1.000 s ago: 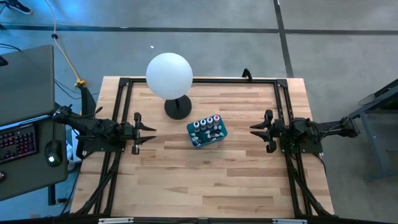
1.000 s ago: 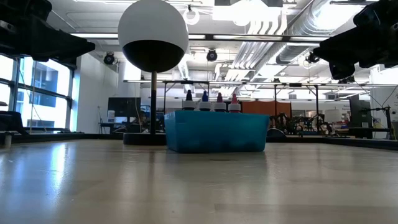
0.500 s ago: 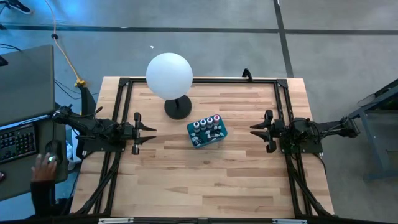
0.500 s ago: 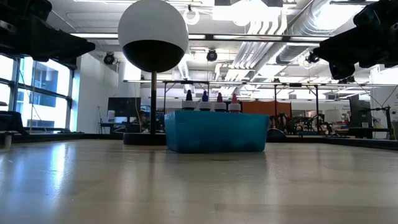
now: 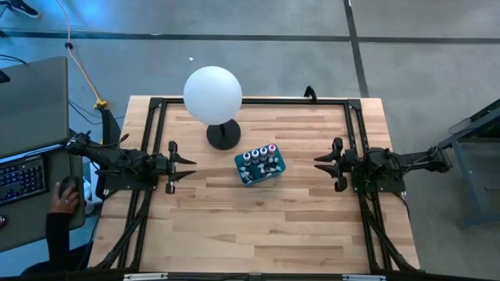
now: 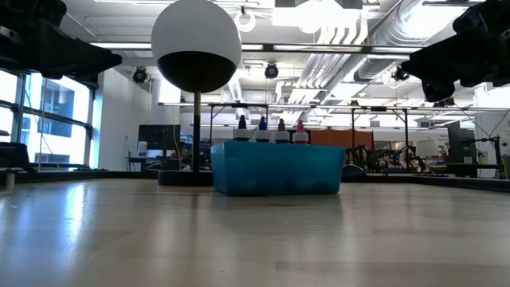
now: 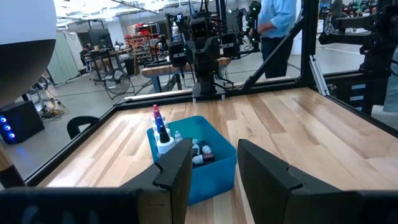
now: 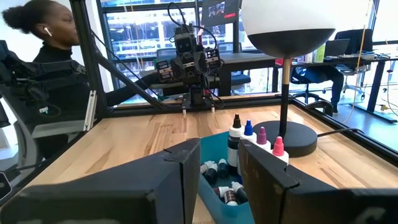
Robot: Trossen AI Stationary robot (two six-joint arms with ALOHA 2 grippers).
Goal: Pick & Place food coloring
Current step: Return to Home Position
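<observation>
A small teal tray (image 5: 275, 170) stands near the middle of the table. Four food coloring bottles (image 5: 258, 154) stand upright in a row along its far side, with pale bodies and black, blue, pink and red tips (image 8: 255, 135). A few smaller dark bottles (image 7: 200, 152) with white caps lie on the tray's floor. My left gripper (image 5: 190, 168) hovers open to the tray's left, above the table. My right gripper (image 5: 319, 164) hovers open to its right. Both point at the tray (image 7: 211, 171) from a distance. In the low view only the bottle tips (image 6: 271, 126) show above the tray wall (image 6: 277, 169).
A lamp with a white globe (image 5: 212, 94) on a round black base (image 5: 223, 134) stands just behind and left of the tray. Black frame rails (image 5: 250, 101) border the table. A person's hand rests on a mouse (image 5: 64, 195) at the desk left of the table.
Both arms, the tray and the bottles have stayed still. A person's hand has come onto the mouse at the desk left of the table.
</observation>
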